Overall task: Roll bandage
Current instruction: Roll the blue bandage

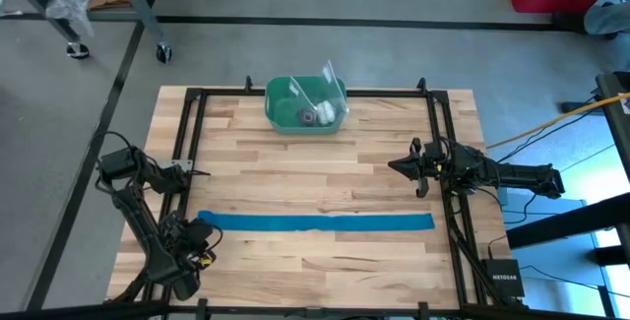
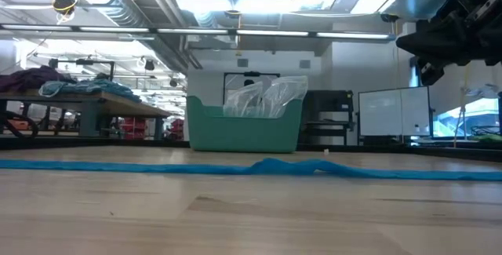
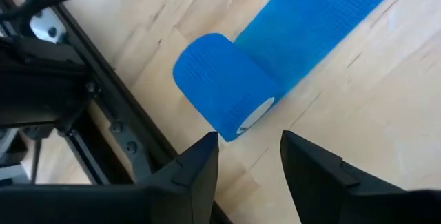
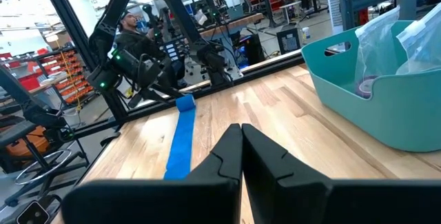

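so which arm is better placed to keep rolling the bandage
Left, probably. The left gripper sits open right at the rolled end of the bandage, while the right gripper is shut and hangs well off the strip.

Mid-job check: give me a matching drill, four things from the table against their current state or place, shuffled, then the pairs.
1. bandage
2. green bin
3. left gripper
4. right gripper

A. shut, holding nothing
B. far edge of the table, clear bags inside
C. open, just off the rolled end
D. mostly flat strip, small roll at the left arm's end

Pairs: 1-D, 2-B, 3-C, 4-A
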Controlling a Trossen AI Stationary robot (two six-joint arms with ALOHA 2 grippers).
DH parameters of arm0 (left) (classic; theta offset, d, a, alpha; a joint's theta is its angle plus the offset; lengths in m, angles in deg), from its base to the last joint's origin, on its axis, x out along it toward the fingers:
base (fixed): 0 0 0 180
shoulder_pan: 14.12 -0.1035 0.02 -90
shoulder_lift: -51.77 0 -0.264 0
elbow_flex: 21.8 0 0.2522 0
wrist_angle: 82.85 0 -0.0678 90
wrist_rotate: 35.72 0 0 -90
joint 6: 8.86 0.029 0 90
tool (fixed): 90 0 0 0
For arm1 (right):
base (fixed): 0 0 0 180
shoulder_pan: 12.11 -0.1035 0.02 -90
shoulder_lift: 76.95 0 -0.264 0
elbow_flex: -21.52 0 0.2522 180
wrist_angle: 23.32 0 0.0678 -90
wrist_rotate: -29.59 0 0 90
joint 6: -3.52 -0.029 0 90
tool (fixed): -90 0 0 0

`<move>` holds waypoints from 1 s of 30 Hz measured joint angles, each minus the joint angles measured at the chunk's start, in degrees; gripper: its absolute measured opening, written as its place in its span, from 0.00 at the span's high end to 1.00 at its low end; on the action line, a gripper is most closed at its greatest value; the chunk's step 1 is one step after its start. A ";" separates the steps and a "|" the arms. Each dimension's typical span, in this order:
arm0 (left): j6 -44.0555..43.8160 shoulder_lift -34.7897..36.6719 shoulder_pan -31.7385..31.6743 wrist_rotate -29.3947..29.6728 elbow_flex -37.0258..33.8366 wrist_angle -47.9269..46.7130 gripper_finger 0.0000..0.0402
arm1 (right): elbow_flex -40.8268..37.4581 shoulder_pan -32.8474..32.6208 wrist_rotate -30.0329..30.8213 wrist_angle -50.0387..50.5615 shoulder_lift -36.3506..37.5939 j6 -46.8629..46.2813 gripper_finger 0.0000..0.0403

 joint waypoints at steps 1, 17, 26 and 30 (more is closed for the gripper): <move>-0.22 0.00 0.26 0.00 -0.30 0.30 0.63 | 0.00 0.00 0.00 0.01 0.00 0.00 0.97; -3.94 -0.04 1.38 1.63 -6.91 4.01 0.64 | 0.00 0.02 0.00 0.04 0.00 0.00 0.97; -10.01 -0.04 1.42 4.44 -9.61 3.96 0.64 | -0.02 0.02 0.00 0.04 0.00 -0.02 0.97; -10.74 -0.04 1.42 4.52 -10.92 4.02 0.68 | 0.00 0.01 0.00 0.04 0.00 0.00 0.97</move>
